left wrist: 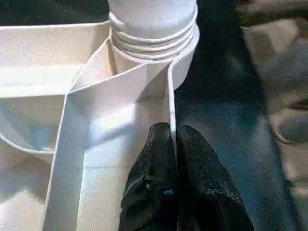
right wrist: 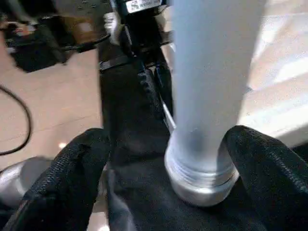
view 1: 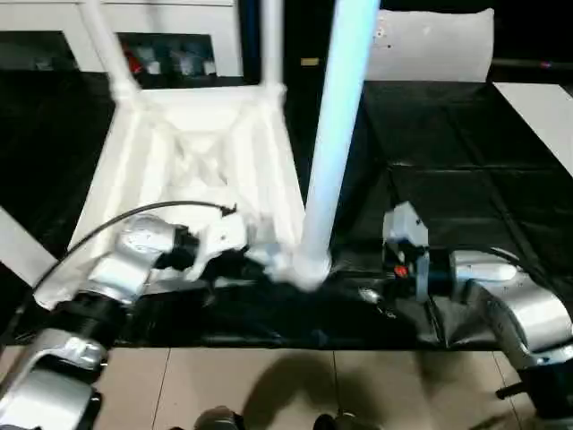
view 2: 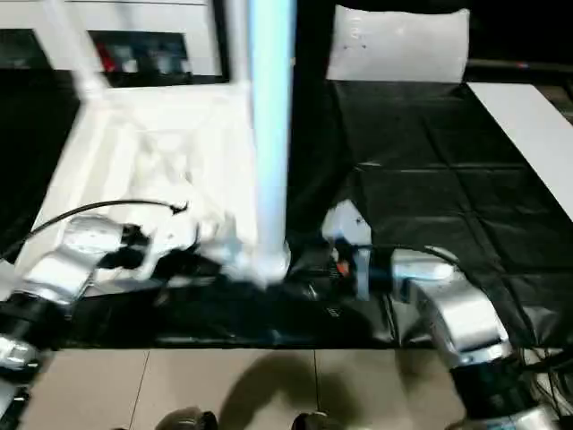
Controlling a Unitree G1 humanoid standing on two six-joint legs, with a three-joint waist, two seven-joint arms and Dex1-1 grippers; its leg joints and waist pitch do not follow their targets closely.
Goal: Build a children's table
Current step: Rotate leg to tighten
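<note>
— Left wrist view first: our left gripper (left wrist: 172,144) is pinched onto the tabletop's (view 1: 192,152) thin side rim, one black finger on each face of it, just below the corner socket (left wrist: 159,57).

— And our right gripper (right wrist: 168,159)?

— We see its fingers (right wrist: 72,178) spread wide on either side of the near leg (view 1: 336,134), apart from it. That leg stands upright in the socket; the upturned tabletop lies on the black sheet (view 1: 466,179).
</note>
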